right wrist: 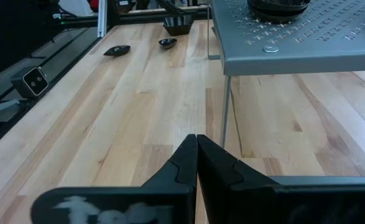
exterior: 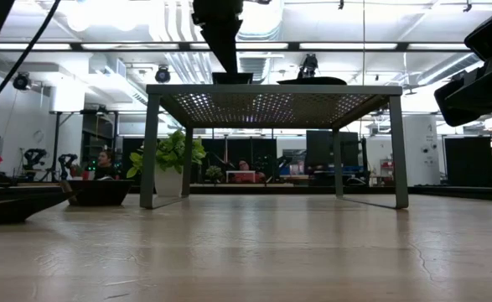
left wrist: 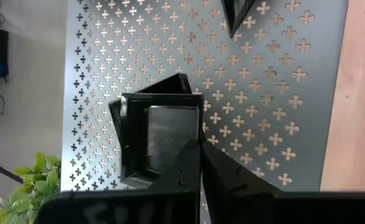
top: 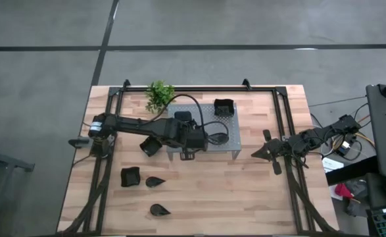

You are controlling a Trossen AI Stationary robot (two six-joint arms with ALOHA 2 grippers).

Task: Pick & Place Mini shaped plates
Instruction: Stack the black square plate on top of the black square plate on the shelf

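Observation:
Small glossy black plates are spread about. On the grey perforated stand [top: 227,139] a square plate [left wrist: 163,134] lies stacked on a second square one, turned askew [left wrist: 115,112]. Another square plate [top: 223,107] sits at the stand's far right corner. On the table's near left lie a square plate [top: 130,176] and two teardrop plates [top: 155,181] [top: 158,210]. My left gripper [left wrist: 199,144] reaches over the stand and is shut on the top stacked plate. My right gripper [top: 257,155] [right wrist: 197,138] hovers shut to the right of the stand, touching nothing. My left gripper pinches the top square plate by its raised rim [left wrist: 201,124], near the middle of one side, between its two fingers. The fingers come from above, pointing down. The plate lies flat on the square plate beneath it, on the stand's top.
A small green potted plant [top: 159,96] stands at the table's far edge, left of the stand. Black frame rails [top: 281,118] run along the table's sides and far edge. Bare wood lies in front of the stand [top: 225,191]. People show in the room behind [exterior: 105,161].

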